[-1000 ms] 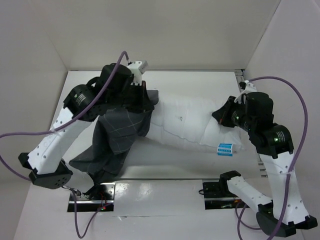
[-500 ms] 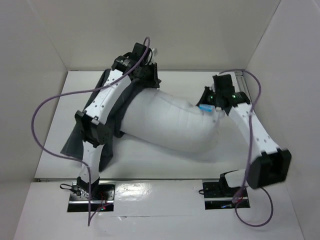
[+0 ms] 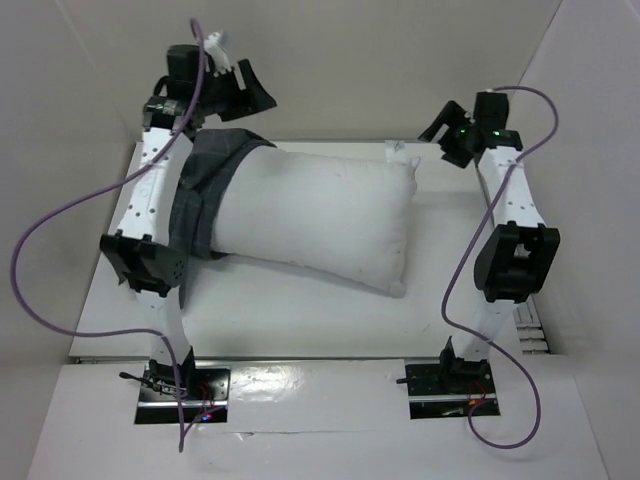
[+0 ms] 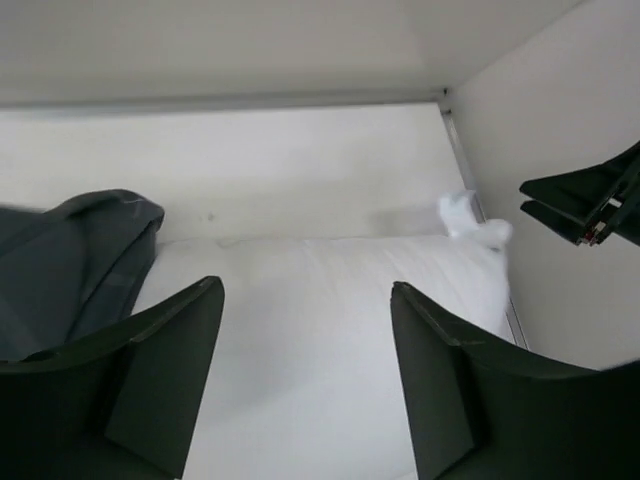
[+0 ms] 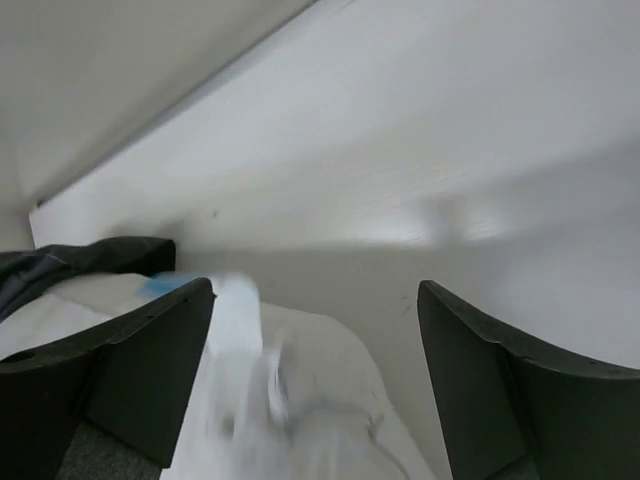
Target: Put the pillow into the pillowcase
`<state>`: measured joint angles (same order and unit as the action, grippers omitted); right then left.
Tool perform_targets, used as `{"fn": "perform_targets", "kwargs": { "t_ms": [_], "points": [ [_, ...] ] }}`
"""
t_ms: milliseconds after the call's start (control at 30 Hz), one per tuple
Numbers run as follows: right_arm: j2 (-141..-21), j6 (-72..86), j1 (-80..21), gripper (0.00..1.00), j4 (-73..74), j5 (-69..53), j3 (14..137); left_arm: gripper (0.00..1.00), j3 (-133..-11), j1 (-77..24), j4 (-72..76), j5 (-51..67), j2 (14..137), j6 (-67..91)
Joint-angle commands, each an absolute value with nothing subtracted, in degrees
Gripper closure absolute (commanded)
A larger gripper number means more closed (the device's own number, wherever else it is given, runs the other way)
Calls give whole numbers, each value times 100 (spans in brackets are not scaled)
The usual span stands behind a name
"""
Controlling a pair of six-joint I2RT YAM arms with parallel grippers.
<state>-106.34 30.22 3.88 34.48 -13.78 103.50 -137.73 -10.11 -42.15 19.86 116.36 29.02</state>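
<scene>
The pillow [image 3: 320, 215] is lying across the middle of the table [image 3: 300, 325], and only its left end is tucked into the pillowcase [image 3: 200, 185]. The pillowcase sits bunched up around that end like a collar, so most of the white is bare. The pillow's far right corner pokes up a bit near the back wall [image 3: 340, 70].

The left gripper [image 3: 245, 92] hangs up high by the far left corner, jaws spread wide with nothing between them. Through the gap, our left wrist view shows the pillow and the grey cloth well below.

The right gripper [image 3: 447, 138] is up by the far right corner, also wide apart and holding nothing.

In the right wrist view there's a blurry blue smudge [image 5: 158, 286] at the pillow's edge. It's probably the tag, but we can't say for sure.
</scene>
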Motion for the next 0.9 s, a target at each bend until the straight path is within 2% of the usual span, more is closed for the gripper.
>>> {"fn": "perform_targets", "kwargs": {
  "t_ms": [0,33,133,200,333,400,567,867],
  "points": [
    [-10020,2849,756,9,3146,-1230,10407,21,-13580,-643,-3788,2153,10987,2875],
    [-9872,2726,756,9,3146,-1291,10337,27,-13449,-441,-3901,2005,10986,2874],
    [-9730,2216,634,8,3278,-1704,9968,33,-13071,-220,-4305,1480,10846,2567],
    [-9729,1909,371,8,3532,-1819,9722,33,-12640,-220,-4482,1197,10775,2331],
    [-9729,1749,-25,4,3718,-1810,9282,17,-12410,-430,-5053,301,10837,2127],
    [-9729,1749,-26,4,3586,-1942,9080,16,-12340,-711,-5221,-349,10951,2022],
    [-9677,1802,-88,4,3533,-2188,8859,16,-11989,-1099,-5300,-1343,10951,2056],
    [-9782,1749,-88,2,3718,-2241,8684,25,-11663,-1371,-5590,-2522,11136,2364]
  ]
}}
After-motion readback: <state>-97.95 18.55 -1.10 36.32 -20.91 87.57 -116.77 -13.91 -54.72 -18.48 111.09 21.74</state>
